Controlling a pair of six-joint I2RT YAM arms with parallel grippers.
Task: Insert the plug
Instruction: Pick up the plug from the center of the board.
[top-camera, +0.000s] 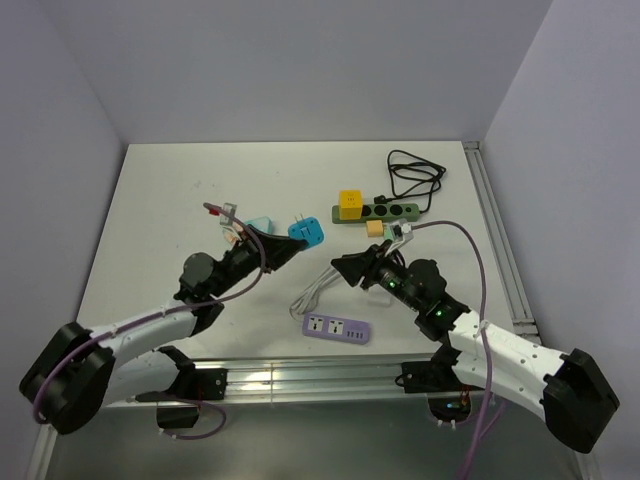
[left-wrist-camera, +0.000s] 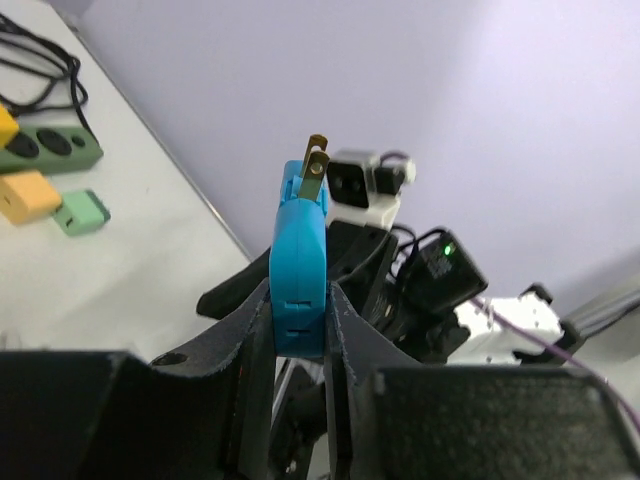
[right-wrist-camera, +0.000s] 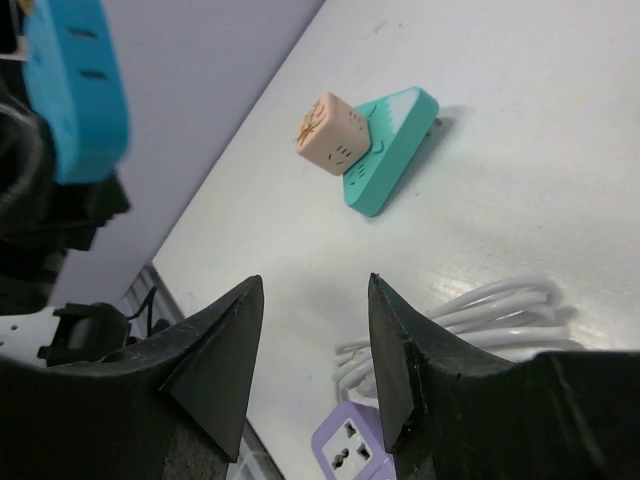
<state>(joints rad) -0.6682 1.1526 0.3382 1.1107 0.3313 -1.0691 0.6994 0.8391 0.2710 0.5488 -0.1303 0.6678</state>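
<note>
A blue plug (top-camera: 306, 233) with two brass prongs (left-wrist-camera: 316, 168) is held off the table, prongs pointing away from my left wrist. My left gripper (left-wrist-camera: 298, 322) is shut on the sides of this plug (left-wrist-camera: 298, 265). In the top view the left gripper (top-camera: 290, 243) is at mid-table. My right gripper (top-camera: 338, 268) faces it from the right, open and holding nothing. In the right wrist view the right gripper (right-wrist-camera: 315, 290) hangs over the white cable and the purple strip, with the blue plug (right-wrist-camera: 78, 90) at the upper left. A purple power strip (top-camera: 338, 328) lies near the front edge, and its sockets (right-wrist-camera: 350, 452) show below the right fingers.
A coiled white cable (top-camera: 314, 293) lies by the purple strip. A green power strip (top-camera: 378, 211) carrying a yellow plug (top-camera: 350, 202) sits at the back, with a black cable (top-camera: 415, 175) behind it. A teal adapter (right-wrist-camera: 388, 150) bearing a peach cube (right-wrist-camera: 328, 133) lies to the left.
</note>
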